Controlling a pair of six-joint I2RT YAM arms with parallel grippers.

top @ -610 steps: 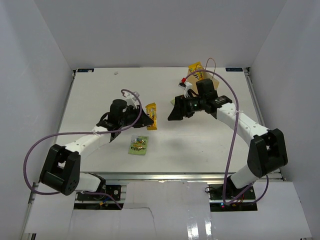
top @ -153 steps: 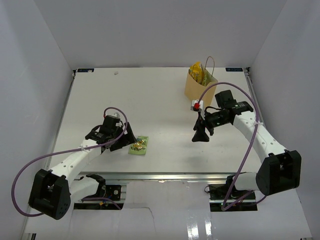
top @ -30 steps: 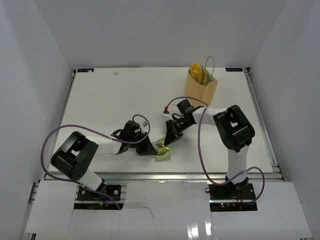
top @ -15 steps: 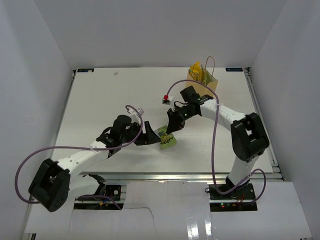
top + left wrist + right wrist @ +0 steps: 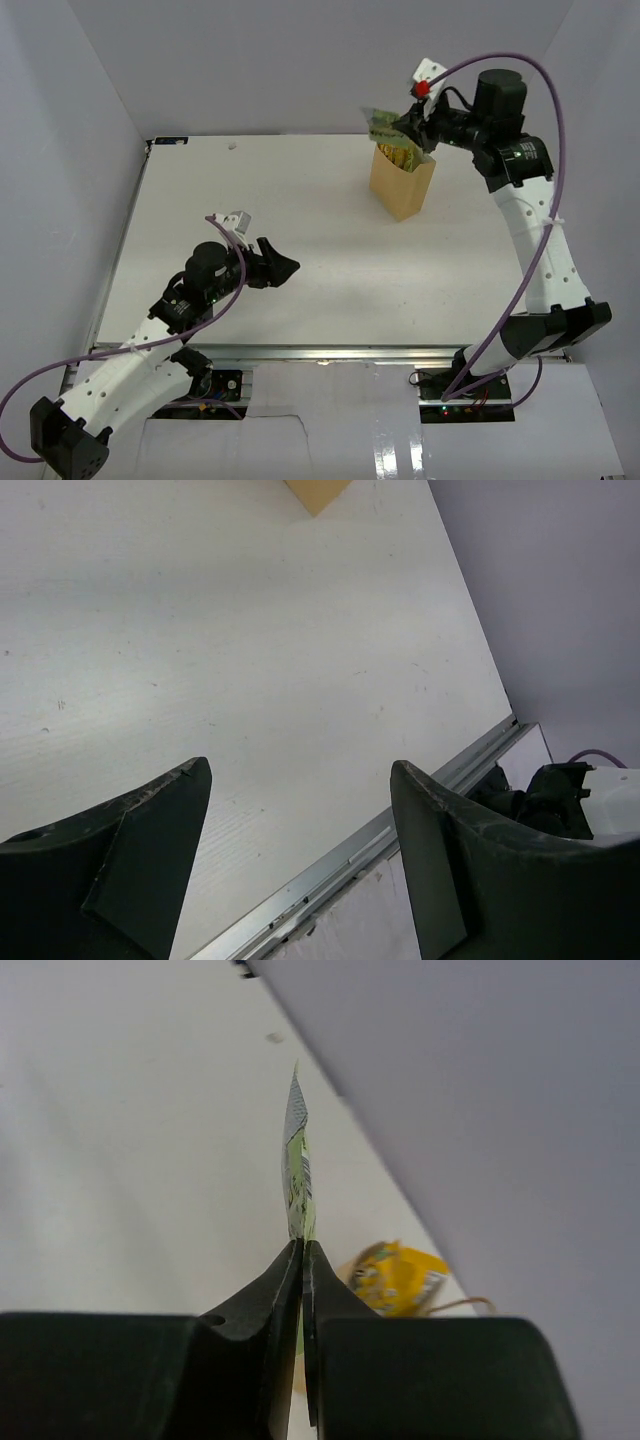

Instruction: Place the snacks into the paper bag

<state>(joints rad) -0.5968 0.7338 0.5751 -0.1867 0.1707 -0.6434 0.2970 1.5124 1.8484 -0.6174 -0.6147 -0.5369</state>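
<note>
Top external view:
- Right arm is raised high over the far right part of the tabletop (image 5: 300,190).
- Right tool (image 5: 405,131) is clamped on a light-green pack (image 5: 380,124). The pack hangs in the air directly above the open mouth of the paper bag (image 5: 402,185), not touching the tabletop.
- Paper bag stands upright close to the far edge, toward the far right corner. A yellow packet (image 5: 396,155) sticks up out of its mouth.
- Left arm reaches out low from the near left corner. Left tool (image 5: 281,268) sits over the middle of the near half of the tabletop, well apart from the bag, with its fingers spread and nothing between them.

Left wrist view:
- Left tool (image 5: 300,770) has both dark fingers (image 5: 140,850) wide apart, and only bare tabletop (image 5: 250,650) shows in the gap. It holds nothing.
- A tan corner of the paper bag (image 5: 316,492) shows at the top of the frame.
- The metal rail of a tabletop edge runs across the lower right.

Right wrist view:
- Right tool (image 5: 302,1260) has its fingers pressed together on the light-green pack (image 5: 296,1175), which is seen edge-on as a thin upright strip rising from the fingertips.
- Yellow packet (image 5: 395,1278) lies below and just right of the fingertips.
- How much of the pack sits inside the grip cannot be told from this angle.
</note>
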